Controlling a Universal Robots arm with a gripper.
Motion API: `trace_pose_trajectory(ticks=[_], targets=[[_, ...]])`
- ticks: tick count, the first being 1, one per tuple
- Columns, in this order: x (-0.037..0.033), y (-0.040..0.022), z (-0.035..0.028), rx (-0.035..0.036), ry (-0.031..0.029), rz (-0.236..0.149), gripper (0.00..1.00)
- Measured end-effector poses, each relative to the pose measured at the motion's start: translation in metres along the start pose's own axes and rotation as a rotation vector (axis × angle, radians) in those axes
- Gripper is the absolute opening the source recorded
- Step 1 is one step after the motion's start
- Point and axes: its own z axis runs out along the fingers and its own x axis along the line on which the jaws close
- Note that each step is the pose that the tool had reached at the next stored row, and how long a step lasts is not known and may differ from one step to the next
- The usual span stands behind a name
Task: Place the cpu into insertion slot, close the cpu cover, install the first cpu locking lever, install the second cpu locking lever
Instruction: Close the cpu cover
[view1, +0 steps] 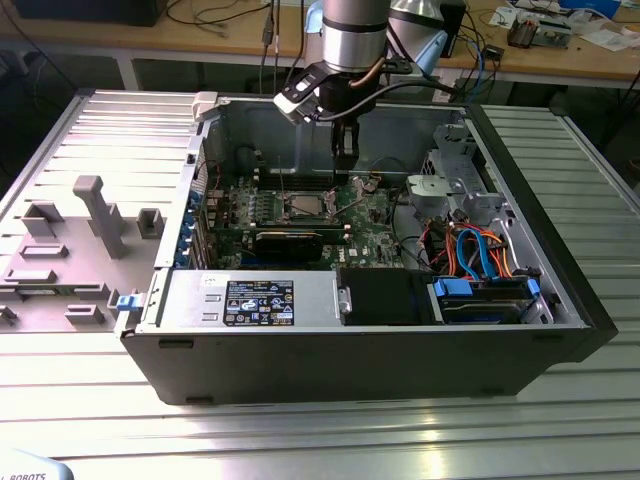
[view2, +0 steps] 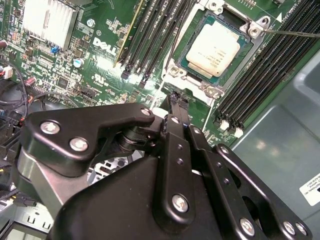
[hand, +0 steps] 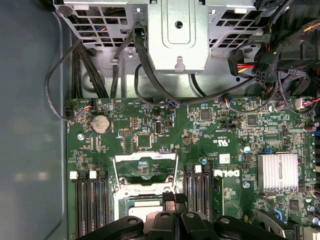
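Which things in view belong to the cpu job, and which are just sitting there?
Job: cpu, seated in the insertion slot; cpu cover, standing open; locking lever; gripper, close to the slot.
Lying about: graphics card; heatsink; coin cell battery; memory slots; orange and blue cables.

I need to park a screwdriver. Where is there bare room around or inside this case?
Free: the ribbed metal table in front of the black computer case and at the exterior view's right of it; inside, the grey case panel beside the black memory slots. Crowded: the orange and blue cables, and the green motherboard under the black gripper.
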Motion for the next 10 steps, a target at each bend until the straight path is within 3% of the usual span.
trace_pose_trajectory(ticks=[10], targets=[[0.0004,0.0064,0.001,0.0,-0.0001,0.0,0.11]])
